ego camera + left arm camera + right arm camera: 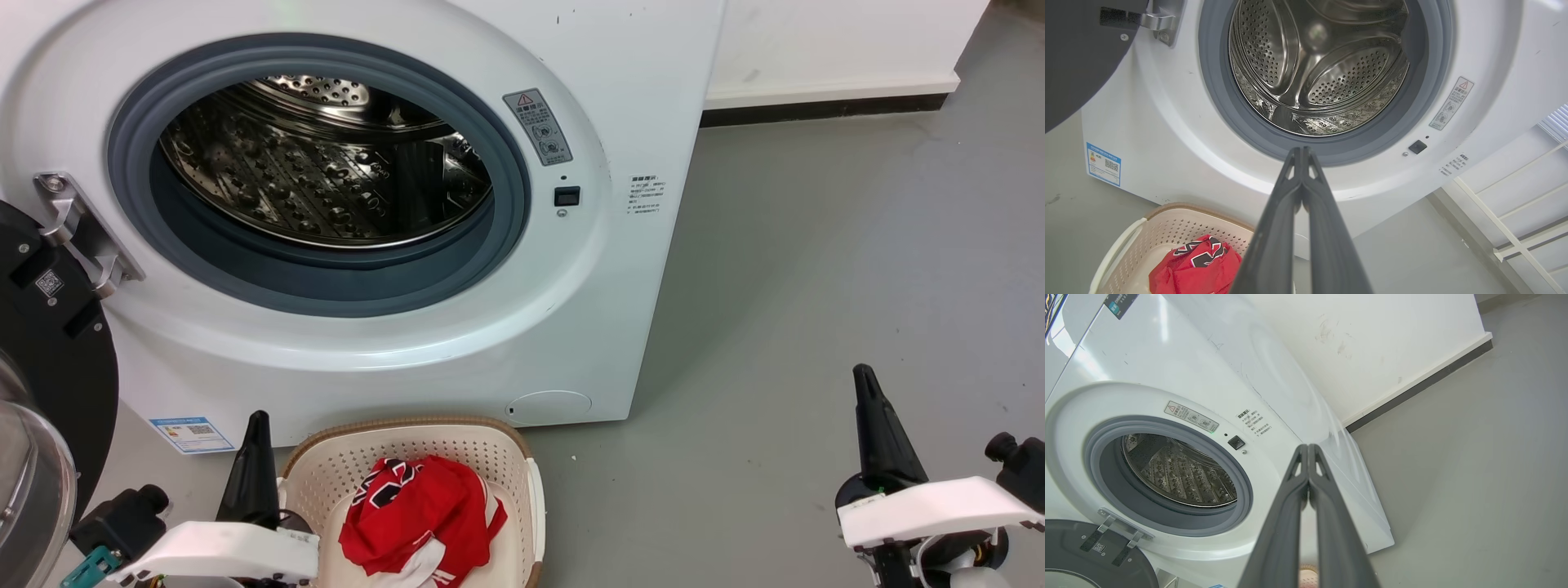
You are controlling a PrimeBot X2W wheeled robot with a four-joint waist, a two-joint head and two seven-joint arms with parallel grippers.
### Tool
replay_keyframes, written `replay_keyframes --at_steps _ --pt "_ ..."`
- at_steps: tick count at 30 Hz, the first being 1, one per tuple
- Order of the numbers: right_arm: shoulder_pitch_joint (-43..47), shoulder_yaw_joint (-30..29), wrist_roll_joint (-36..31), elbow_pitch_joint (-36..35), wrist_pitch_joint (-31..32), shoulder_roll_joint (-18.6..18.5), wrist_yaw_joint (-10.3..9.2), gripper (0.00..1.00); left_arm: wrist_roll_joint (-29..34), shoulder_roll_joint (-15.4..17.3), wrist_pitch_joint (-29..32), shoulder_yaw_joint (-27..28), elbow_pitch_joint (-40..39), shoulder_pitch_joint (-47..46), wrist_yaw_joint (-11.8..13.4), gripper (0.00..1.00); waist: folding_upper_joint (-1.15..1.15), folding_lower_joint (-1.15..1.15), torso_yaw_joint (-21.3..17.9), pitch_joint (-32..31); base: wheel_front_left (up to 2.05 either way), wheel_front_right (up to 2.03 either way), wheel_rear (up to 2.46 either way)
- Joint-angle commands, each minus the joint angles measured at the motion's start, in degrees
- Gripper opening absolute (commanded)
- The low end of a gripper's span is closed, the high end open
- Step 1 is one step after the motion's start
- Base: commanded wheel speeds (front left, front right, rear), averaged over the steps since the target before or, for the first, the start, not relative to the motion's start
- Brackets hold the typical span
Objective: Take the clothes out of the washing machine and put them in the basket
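The white washing machine (392, 343) stands in front of me, its black-framed door (49, 359) swung open to the left. Bare perforated steel shows in its drum (326, 163), with no cloth in sight. Red clothes (420, 510) with white and black-and-white trim lie heaped in the cream basket (457, 445) on the floor below the porthole. My left gripper (258, 418) is shut and holds nothing, just left of the basket. Off to the right, over bare floor, my right gripper (862, 374) is shut too. The red clothes (1196, 265) and basket (1167, 228) also show in the left wrist view.
Grey floor (816, 286) spreads to the right of the machine. A white wall with a dark skirting strip (816, 110) runs behind. The open door juts out at the left. A white railing (1515, 228) shows in the left wrist view.
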Motion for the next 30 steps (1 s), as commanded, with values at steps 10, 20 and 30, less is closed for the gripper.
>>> replay_keyframes --at_steps 10,20,30 --pt "-2.14 -0.77 14.36 1.07 3.01 -0.78 -0.01 0.00 -14.16 0.07 3.36 0.44 1.80 -3.22 -0.71 0.00 -0.01 0.00 0.58 -0.57 0.00 0.00 0.00" --pt "-2.36 -1.17 20.77 1.87 4.45 -0.83 -0.01 0.00 -20.57 0.06 4.93 0.61 2.98 -3.96 -0.89 0.00 -0.01 0.00 0.90 -0.88 0.00 0.00 0.00" --pt "-2.81 -1.67 27.21 2.60 6.07 -0.83 -0.01 0.00 -27.10 0.06 6.52 0.79 4.14 -4.89 -1.08 0.00 -0.01 0.00 1.25 -1.22 0.00 0.00 0.00"
